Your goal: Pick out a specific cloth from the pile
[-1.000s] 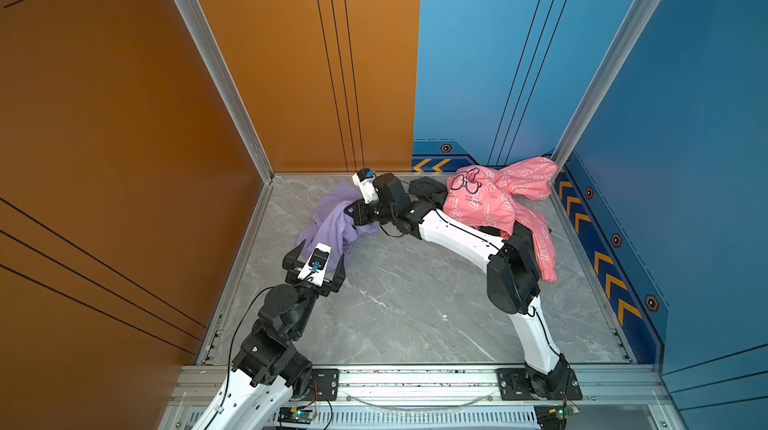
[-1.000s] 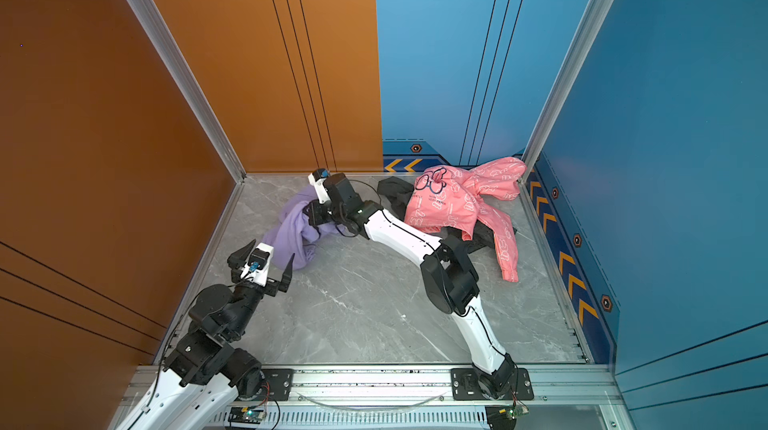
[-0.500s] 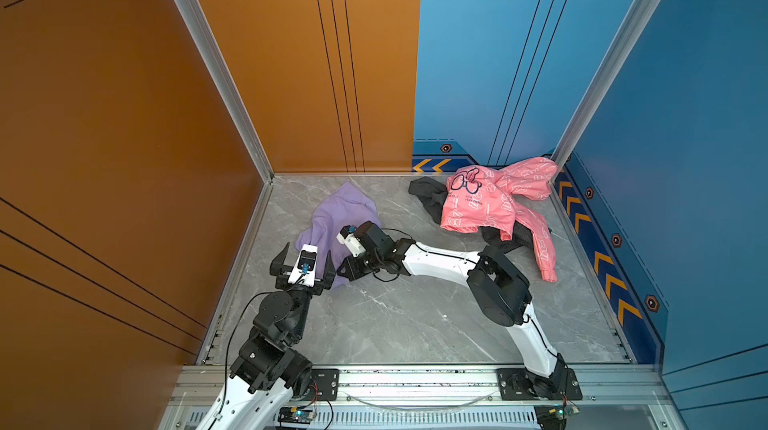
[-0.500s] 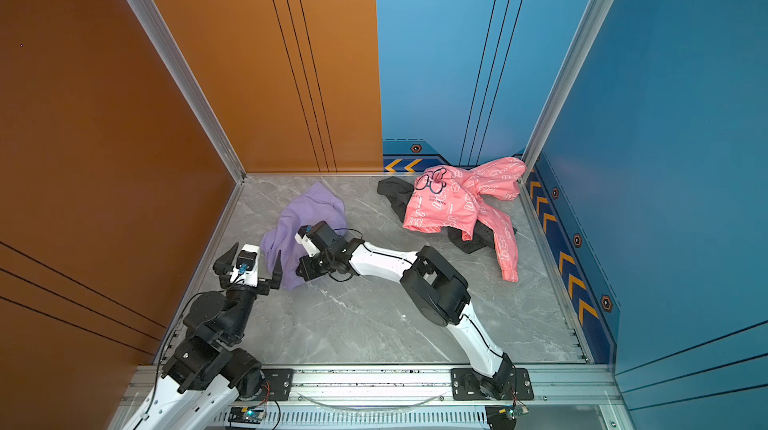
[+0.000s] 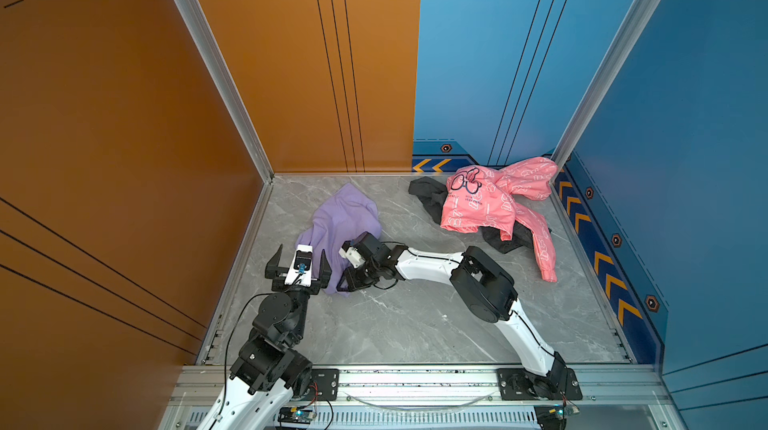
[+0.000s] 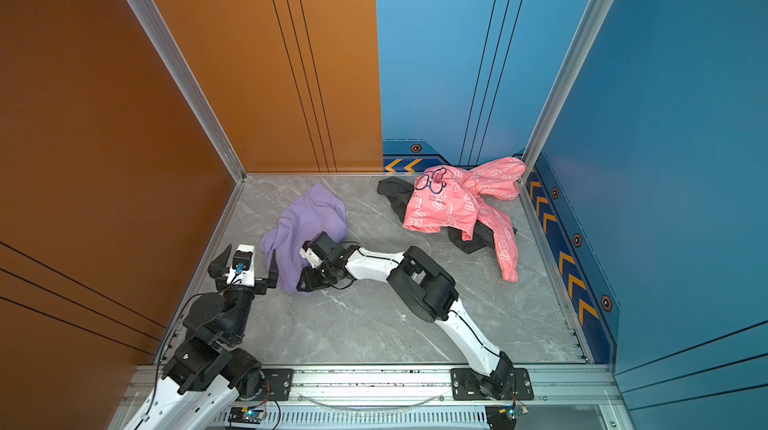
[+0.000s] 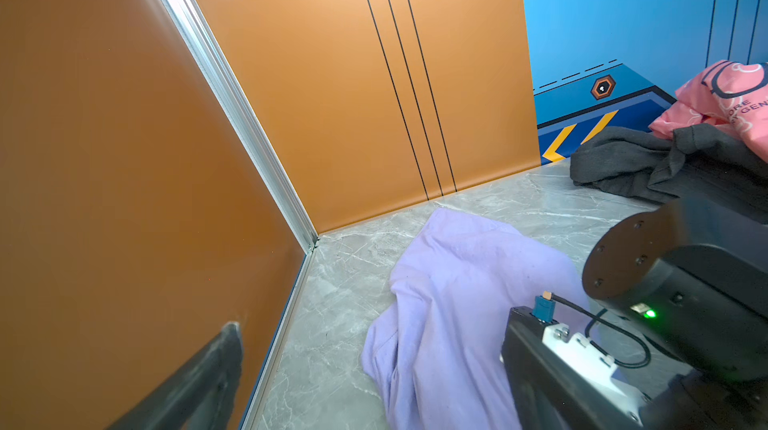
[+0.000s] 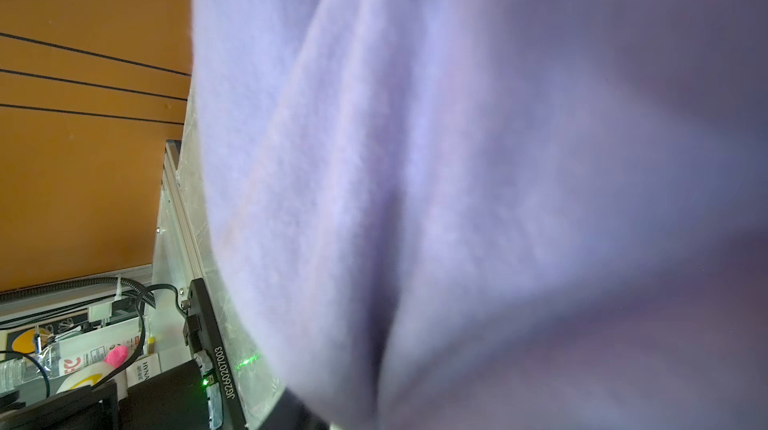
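Right wrist view shows us only the cloth (image 8: 415, 158), fuzzy lilac folds; both top views add left gripper (image 5: 301, 250) spread empty; of right gripper (image 5: 345, 282) we cannot tell the grip.

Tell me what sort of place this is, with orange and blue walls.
Probably a robot test booth: orange panels and blue panels box in a marble-look floor, and the left arm and right arm are mounted at a metal rail.
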Action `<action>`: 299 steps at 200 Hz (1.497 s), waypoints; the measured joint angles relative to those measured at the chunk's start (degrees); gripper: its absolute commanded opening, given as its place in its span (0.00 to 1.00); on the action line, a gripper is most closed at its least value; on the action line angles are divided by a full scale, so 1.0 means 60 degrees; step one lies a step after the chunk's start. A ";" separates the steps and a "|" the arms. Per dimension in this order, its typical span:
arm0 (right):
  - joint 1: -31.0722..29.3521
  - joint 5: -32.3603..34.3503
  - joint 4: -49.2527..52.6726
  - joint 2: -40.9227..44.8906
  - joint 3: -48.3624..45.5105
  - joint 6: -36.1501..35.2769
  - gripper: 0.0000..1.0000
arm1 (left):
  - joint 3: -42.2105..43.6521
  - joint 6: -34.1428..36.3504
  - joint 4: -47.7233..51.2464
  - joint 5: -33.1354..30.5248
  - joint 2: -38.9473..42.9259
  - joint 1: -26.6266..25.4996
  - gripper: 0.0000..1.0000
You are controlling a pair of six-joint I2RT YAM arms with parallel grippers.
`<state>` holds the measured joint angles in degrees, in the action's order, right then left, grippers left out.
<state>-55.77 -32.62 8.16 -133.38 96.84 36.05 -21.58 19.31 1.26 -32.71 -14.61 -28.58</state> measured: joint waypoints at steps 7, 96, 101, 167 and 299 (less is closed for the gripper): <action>0.0007 -0.0051 0.0022 -0.0025 0.0040 0.0004 0.40 | 0.0004 0.0000 -0.0007 -0.0033 0.0000 0.0000 0.98; 0.0226 0.0131 0.0441 0.0889 0.0076 0.0025 0.77 | 0.0011 0.0000 -0.0029 -0.0270 0.0007 0.0000 0.98; 0.0244 0.0168 0.0441 0.1031 0.0047 0.0000 0.78 | 0.0011 0.0000 -0.0029 -0.0273 0.0015 0.0000 0.98; 0.0554 0.1443 0.0470 0.3490 -0.0896 -0.0415 0.89 | 0.0029 0.0000 -0.0036 -0.0415 0.0157 0.0000 0.98; 0.2583 0.6167 -0.2616 0.9613 -0.6430 -0.2014 1.00 | 0.0168 0.0000 -0.0138 -0.0382 -0.0517 0.0000 0.98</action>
<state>-40.27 4.38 -7.53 -75.70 58.26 23.97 -20.58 19.31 0.43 -35.00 -17.72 -28.58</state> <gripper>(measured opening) 0.999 0.980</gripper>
